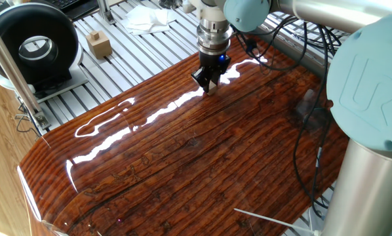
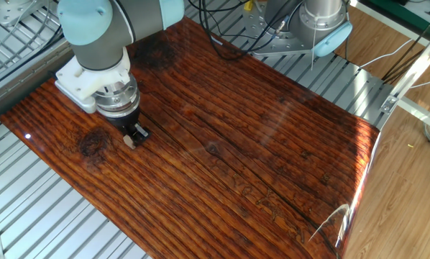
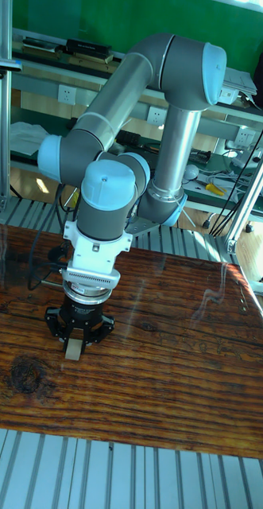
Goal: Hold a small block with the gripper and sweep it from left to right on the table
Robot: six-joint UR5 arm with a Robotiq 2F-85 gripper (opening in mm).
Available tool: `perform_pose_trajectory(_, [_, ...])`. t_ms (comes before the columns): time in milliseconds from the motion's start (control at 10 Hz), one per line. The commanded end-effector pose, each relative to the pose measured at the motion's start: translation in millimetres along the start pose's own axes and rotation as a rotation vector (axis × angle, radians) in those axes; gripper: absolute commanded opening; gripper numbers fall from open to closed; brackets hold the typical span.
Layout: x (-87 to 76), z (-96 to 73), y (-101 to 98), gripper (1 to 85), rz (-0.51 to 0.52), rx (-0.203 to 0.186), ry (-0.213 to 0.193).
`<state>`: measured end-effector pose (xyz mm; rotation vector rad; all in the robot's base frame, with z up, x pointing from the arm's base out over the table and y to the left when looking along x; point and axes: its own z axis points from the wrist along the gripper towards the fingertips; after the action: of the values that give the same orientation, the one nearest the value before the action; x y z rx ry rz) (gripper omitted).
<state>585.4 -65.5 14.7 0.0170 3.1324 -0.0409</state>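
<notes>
The gripper (image 1: 207, 85) (image 2: 134, 135) (image 3: 74, 343) points straight down at the table (image 1: 183, 164) (image 2: 236, 151) (image 3: 163, 374), near its far edge in the one fixed view. Its black fingers are shut on the small block (image 2: 129, 142) (image 3: 71, 351), a pale beige cube whose lower end rests at the board's surface. In the one fixed view the small block (image 1: 208, 90) is mostly hidden between the fingertips. A blue light glows on the wrist.
A larger tan wooden block (image 1: 99, 44) sits on the ribbed aluminium frame beyond the board, beside a black round device (image 1: 35, 46). White cloth (image 1: 147, 19) lies further back. Cables (image 1: 294, 78) run along the board's right side by the arm's base.
</notes>
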Motion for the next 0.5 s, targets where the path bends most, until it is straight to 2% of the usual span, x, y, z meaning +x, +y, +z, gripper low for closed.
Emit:
perform_pose_trajectory(0, [-3.6, 0.8, -3.4, 1.0, -0.021, 0.002, -0.006])
perform_pose_trajectory(100, [-4.2, 1.8, -5.5, 1.0, -0.024, 0.008, -0.006])
perform_pose_trajectory(300, [-8.2, -1.0, 0.5, 1.0, -0.025, -0.033, -0.006])
perform_pose_trajectory(400, [-10.3, -1.8, -2.8, 1.0, -0.039, -0.022, -0.012])
